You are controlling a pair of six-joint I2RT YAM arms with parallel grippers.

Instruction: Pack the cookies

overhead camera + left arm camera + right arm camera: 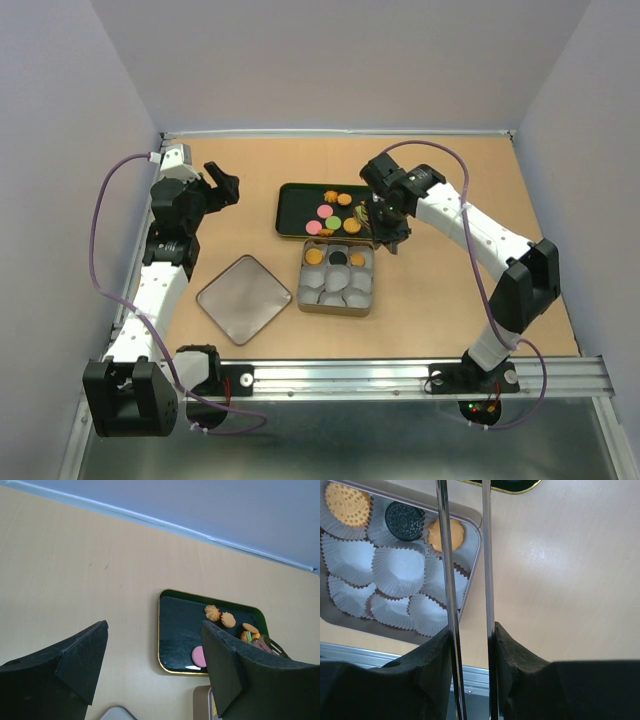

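Note:
Cookies (325, 212) in pink, green and orange lie on a dark green tray (287, 212). A square tin (336, 311) of white paper cups holds an orange (347, 502), a black (405, 514) and another orange cookie (446, 534) in its far row. My right gripper (388, 228) is at the tin's far right corner. It is shut on metal tongs (447, 580), whose two blades stand apart; their tips are out of view. My left gripper (222, 185) is open and empty, left of the tray. Its wrist view shows flower-shaped cookies (212, 612) and a pink one (199, 656).
The tin's grey square lid (244, 298) lies flat to the left of the tin. A metal rail (400, 378) runs along the table's near edge. White walls close in the table at the back and on both sides.

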